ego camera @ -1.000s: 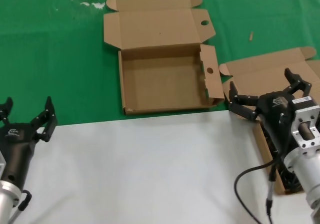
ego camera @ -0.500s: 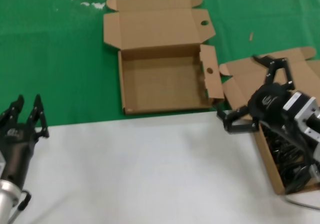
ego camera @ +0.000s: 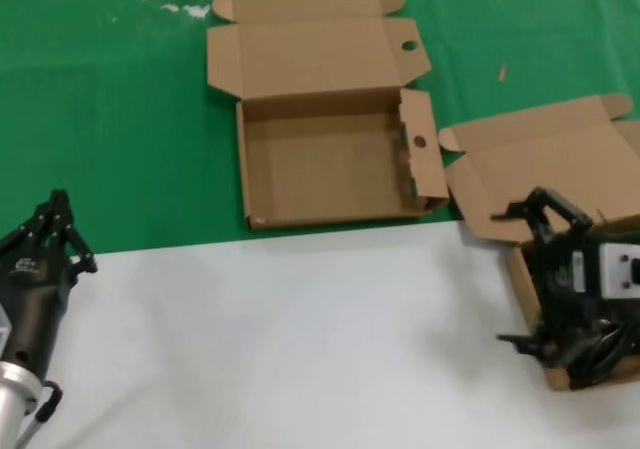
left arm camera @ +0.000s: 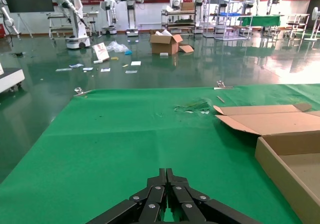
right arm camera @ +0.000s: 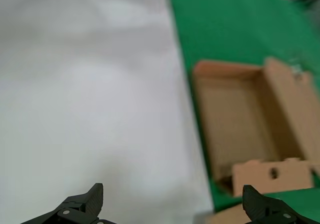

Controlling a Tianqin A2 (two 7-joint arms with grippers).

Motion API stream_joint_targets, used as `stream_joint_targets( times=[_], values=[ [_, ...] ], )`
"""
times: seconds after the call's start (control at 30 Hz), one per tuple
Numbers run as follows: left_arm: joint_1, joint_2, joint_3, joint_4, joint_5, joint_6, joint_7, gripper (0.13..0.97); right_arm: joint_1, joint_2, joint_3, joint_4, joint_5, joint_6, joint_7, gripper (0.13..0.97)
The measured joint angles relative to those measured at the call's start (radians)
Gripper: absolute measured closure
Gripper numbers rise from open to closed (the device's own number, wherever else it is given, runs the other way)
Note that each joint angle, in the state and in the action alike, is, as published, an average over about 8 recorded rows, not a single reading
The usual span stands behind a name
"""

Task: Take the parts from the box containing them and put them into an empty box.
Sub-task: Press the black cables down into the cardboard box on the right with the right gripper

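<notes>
The right gripper (ego camera: 545, 274), fingers spread wide, hangs over the plain-lidded brown cardboard box (ego camera: 520, 274) holding black coiled cables (ego camera: 590, 354), their direction indiscernible. The left gripper (ego camera: 58, 231) is closed, parked near the shallow empty mailer box (ego camera: 330, 164).

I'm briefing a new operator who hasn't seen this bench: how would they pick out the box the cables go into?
Look at the green mat behind the white sheet. The empty box lies open at its middle, left of the box containing them, where the right gripper is. Its side flap has a round hole, and it is bare inside.
</notes>
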Motion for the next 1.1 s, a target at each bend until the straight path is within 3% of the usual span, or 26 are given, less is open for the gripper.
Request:
stream_joint_targets(
  times=[0.2, 0.5, 0.87, 1.1],
  values=[
    [0.000, 0.000, 0.000, 0.000, 0.000, 0.000, 0.000, 0.949, 0.184, -0.020, -0.089, -0.061, -0.034, -0.267, -0.058, 0.129],
    [0.000, 0.000, 0.000, 0.000, 0.000, 0.000, 0.000, 0.957, 0.211, -0.101, 0.013, -0.160, -0.134, -0.568, -0.178, 0.131],
    [0.000, 0.000, 0.000, 0.000, 0.000, 0.000, 0.000, 0.957, 0.184, -0.193, 0.126, -0.288, -0.265, -0.675, -0.333, 0.148],
    [0.000, 0.000, 0.000, 0.000, 0.000, 0.000, 0.000, 0.957, 0.157, -0.243, 0.191, -0.361, -0.311, -0.674, -0.379, 0.221]
  ],
)
